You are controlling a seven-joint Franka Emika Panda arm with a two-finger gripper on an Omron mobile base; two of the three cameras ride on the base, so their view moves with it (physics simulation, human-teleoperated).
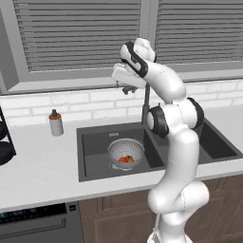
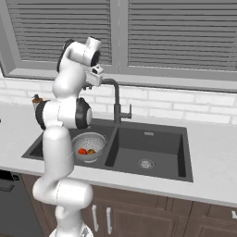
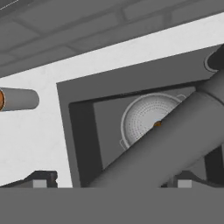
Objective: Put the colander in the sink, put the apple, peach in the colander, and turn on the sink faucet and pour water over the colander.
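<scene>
The silver colander (image 1: 126, 151) sits in the left basin of the dark sink (image 1: 81, 156). Inside it lie the red apple (image 2: 82, 151) and the orange peach (image 2: 91, 151). The tall dark faucet (image 2: 116, 104) rises behind the divider, and its hooked spout (image 3: 166, 140) crosses the hand view diagonally. My gripper (image 3: 112, 180) is open high above the basin, one fingertip (image 3: 41, 179) on each side of the spout, apart from it. The colander (image 3: 146, 117) lies below, partly hidden by the spout. No water is in view.
A small bottle (image 1: 56, 123) with a dark cap stands on the counter left of the sink. A dark rack (image 1: 4, 142) sits at the far left edge. The larger right basin (image 2: 148, 148) holds only its drain. A brick backsplash and window run behind.
</scene>
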